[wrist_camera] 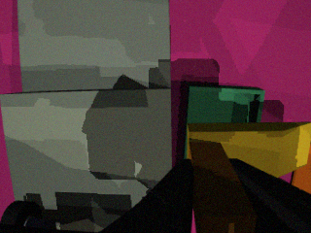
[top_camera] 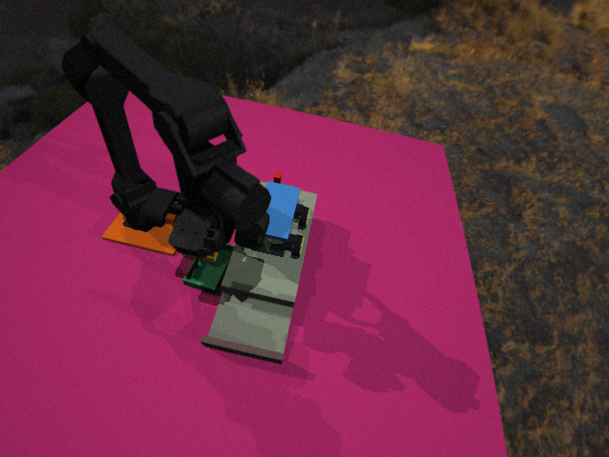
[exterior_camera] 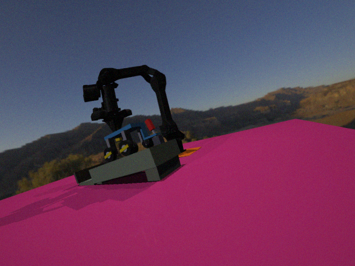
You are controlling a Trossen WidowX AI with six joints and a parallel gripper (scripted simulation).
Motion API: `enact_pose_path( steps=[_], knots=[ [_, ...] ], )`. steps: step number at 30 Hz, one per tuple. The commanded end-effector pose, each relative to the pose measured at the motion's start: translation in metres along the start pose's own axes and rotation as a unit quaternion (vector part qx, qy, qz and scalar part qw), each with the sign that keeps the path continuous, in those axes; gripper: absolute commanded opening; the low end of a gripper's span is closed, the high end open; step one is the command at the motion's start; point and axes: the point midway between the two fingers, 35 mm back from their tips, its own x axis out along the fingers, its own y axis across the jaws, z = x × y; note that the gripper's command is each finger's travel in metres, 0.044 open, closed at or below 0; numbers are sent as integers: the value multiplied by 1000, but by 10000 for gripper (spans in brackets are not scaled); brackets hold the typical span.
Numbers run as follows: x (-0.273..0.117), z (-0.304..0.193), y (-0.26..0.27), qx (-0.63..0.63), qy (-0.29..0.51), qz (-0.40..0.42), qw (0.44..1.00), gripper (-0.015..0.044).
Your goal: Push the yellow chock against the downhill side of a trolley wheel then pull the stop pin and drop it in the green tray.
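My gripper (wrist_camera: 208, 169) is shut on the orange handle of the yellow chock (top_camera: 208, 256) (exterior_camera: 117, 139) (wrist_camera: 258, 146). The chock hangs above the green tray (top_camera: 212, 274) (wrist_camera: 214, 109), beside the ramp (top_camera: 255, 319) (exterior_camera: 123, 168) (wrist_camera: 44, 118). The black base is not clearly visible. The blue trolley (top_camera: 284, 208) (exterior_camera: 118, 132) stands on the upper ramp. One of its wheels shows at the lower left of the wrist view. The red-headed stop pin (top_camera: 278, 176) (exterior_camera: 149, 124) stands at the trolley's uphill end. The arm hides part of the trolley's near side in the top view.
The orange base plate (top_camera: 147, 237) (exterior_camera: 189, 151) lies under the arm's foot, to the left of the tray. The ramp has a crosswise step partway down and a raised lip (top_camera: 243, 347) at its low end. The arm passes close beside the trolley in the top view.
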Motion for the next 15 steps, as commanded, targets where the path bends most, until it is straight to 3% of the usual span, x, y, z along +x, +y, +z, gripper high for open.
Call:
enact_pose_path(
  steps=[1, 15],
  knots=[
    [-1, 9, 4, 1, -1, 4, 1000, 0],
    [-1, 11, 5, 235, 16, -7, 972, 0]
  ],
)
